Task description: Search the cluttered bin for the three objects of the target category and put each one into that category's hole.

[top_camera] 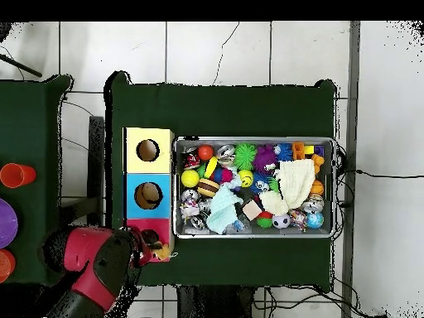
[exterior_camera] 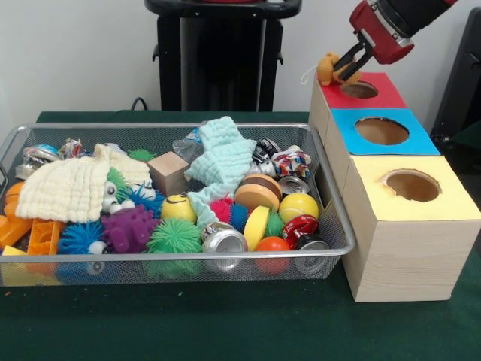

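Observation:
My gripper is shut on a small tan plush animal and holds it just above the left edge of the red top, beside the round hole. In the overhead view the gripper and plush sit over the red box, and the arm covers part of its top. The silver wire-mesh bin lies to the left of the boxes, full of clutter; it also shows in the overhead view. The orange striped plush and the pale yellow plush do not show.
The blue-topped hole and yellow-topped hole are nearer the camera in the same row of boxes. The bin holds spiky rubber balls, knitted cloths, cans and a wooden block. Cups stand on a side table.

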### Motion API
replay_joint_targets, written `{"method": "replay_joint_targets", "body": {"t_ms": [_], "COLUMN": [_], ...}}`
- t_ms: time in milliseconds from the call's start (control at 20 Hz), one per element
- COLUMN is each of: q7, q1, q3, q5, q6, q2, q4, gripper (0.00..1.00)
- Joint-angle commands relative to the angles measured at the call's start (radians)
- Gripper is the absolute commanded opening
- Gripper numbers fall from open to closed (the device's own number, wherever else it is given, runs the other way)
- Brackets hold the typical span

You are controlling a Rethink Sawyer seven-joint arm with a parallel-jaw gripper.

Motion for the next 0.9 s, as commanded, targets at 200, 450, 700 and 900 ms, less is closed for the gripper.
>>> {"method": "replay_joint_targets", "body": {"t_ms": [200, 450, 700, 900], "q7": [0.249, 0.243, 0.252, 0.278], "q1": [-0.031, -0.043, -0.049, -0.036], "q3": [0.055, 0.056, 0.058, 0.069], "q5": [-0.008, -0.01, -0.003, 0.017], "q6": [0.111, 0.107, 0.117, 0.07], "q2": [0.053, 0.069, 0.069, 0.065], "q4": [-0.131, -0.168, -0.172, -0.134], "gripper": [0.0, 0.0, 0.0, 0.0]}}
